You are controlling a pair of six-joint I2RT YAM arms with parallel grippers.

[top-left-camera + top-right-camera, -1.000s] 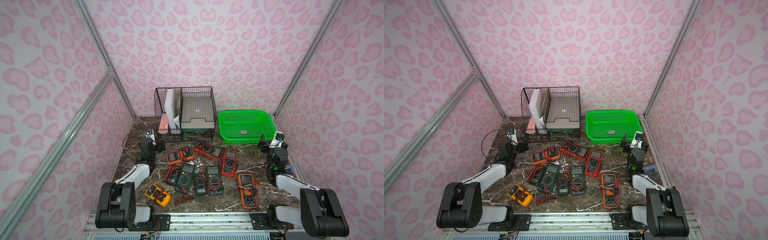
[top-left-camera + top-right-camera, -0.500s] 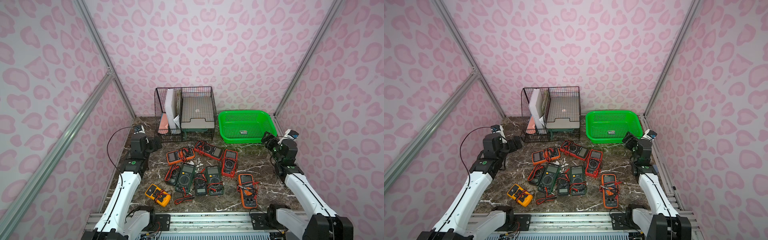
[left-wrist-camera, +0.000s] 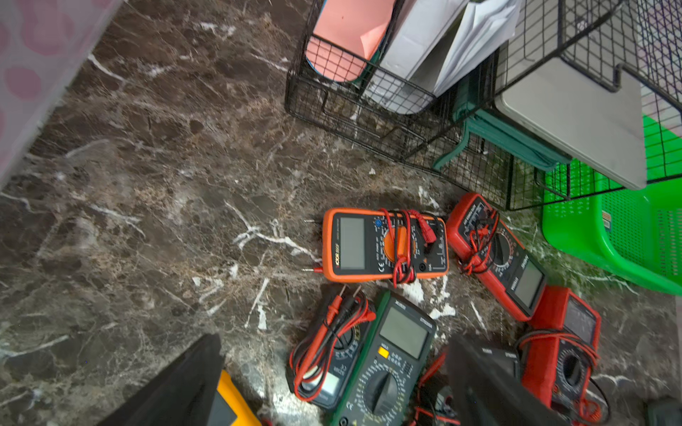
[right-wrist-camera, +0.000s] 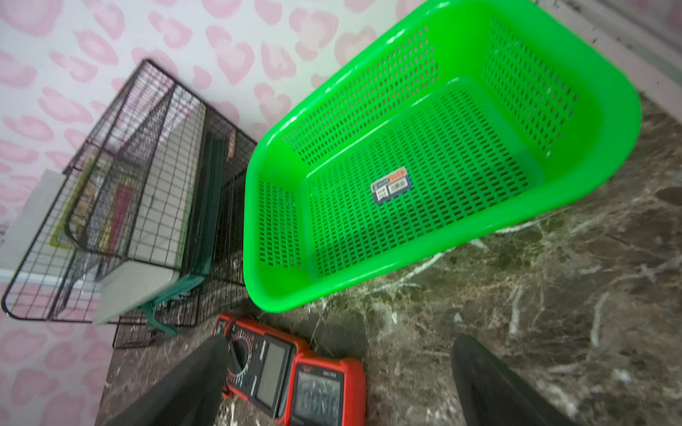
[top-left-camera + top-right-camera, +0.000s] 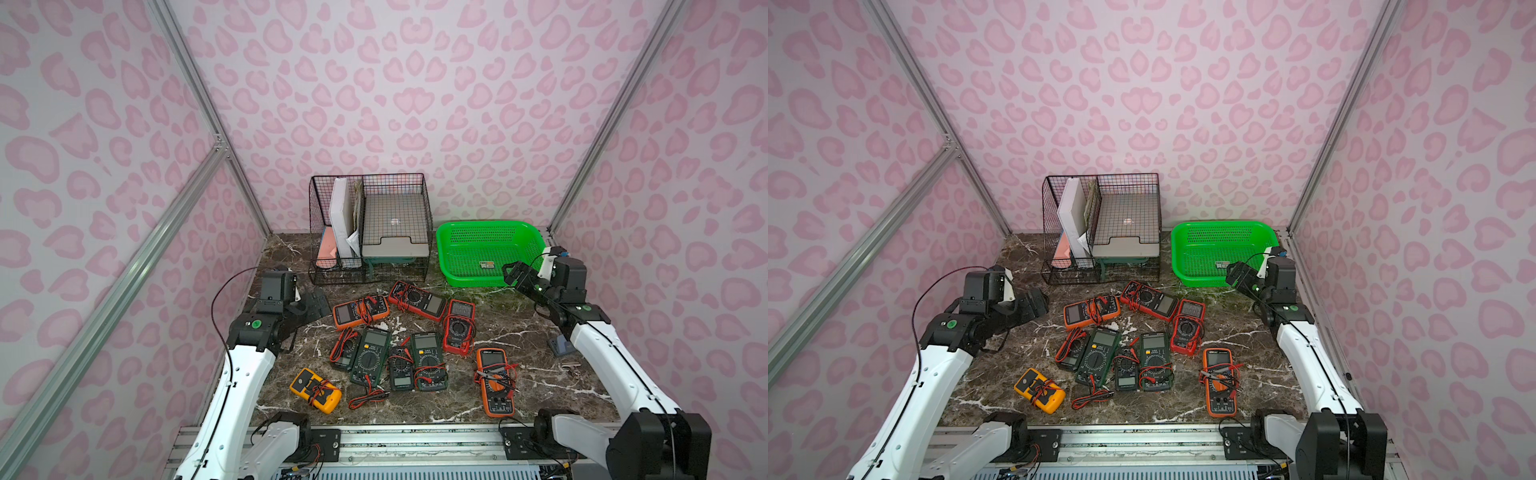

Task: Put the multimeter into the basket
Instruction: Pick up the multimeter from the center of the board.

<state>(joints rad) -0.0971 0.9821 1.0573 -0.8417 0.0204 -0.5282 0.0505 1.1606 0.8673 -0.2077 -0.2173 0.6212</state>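
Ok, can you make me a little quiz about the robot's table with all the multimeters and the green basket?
1. True or false: the green basket already has a multimeter inside.
2. Pick one: the multimeter nearest the left arm's base is A) yellow, B) blue, C) white.
3. Count: how many multimeters lie on the table?

Key:
1. False. Only a small sticker lies in it.
2. A, the yellow multimeter.
3. Nine.
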